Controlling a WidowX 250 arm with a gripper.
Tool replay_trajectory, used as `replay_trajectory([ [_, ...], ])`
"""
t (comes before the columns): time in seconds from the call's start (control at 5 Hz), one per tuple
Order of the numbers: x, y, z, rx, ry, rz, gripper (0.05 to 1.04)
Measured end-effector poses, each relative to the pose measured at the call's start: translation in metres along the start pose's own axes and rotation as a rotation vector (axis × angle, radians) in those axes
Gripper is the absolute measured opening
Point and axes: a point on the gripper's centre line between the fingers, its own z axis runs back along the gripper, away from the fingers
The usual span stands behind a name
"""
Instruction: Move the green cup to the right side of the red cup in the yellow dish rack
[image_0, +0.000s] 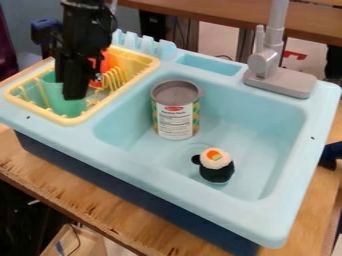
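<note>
While the black two-finger gripper (75, 96) is hanging over the yellow plastic dish rack (120, 93), its open or closed state being impossible to tell, the green, partly hidden cup (53, 95) is sitting inside the rack just beside it, its long axis running steeply down and slightly rightward, its mouth's direction remaining unclear.

- one toy sink (93, 145), with one deep basin (257, 145)
- one gray faucet (266, 62)
- one yellow dish rack (83, 119)
- one green cup (51, 95)
- one orange item (105, 61), partly hidden
- one tin can (176, 117)
- one toy sushi roll (217, 170)
- one wooden surface (100, 205) under the sink
</note>
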Motion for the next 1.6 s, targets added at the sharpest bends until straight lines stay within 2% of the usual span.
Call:
replay_trajectory([
  [0.2, -0.009, -0.009, 0.006, 0.009, 0.063, 0.035, 0.097],
  [0.4, -0.006, -0.022, 0.046, 0.088, 0.092, 0.064, 0.096],
  [0.6, 0.006, -0.036, 0.084, 0.159, -0.014, 0.032, 0.096],
  [0.8, 0.015, -0.041, 0.11, 0.219, -0.095, -0.009, 0.096],
  [1.0, 0.038, -0.032, 0.095, 0.177, -0.151, -0.04, 0.096],
  [1.2, 0.04, -0.007, 0.082, 0.141, -0.18, 0.019, 0.096],
  [1.4, 0.051, -0.003, 0.071, 0.109, -0.195, 0.015, 0.096],
  [1.6, 0.058, -0.004, 0.063, 0.087, -0.186, -0.001, 0.096],
])
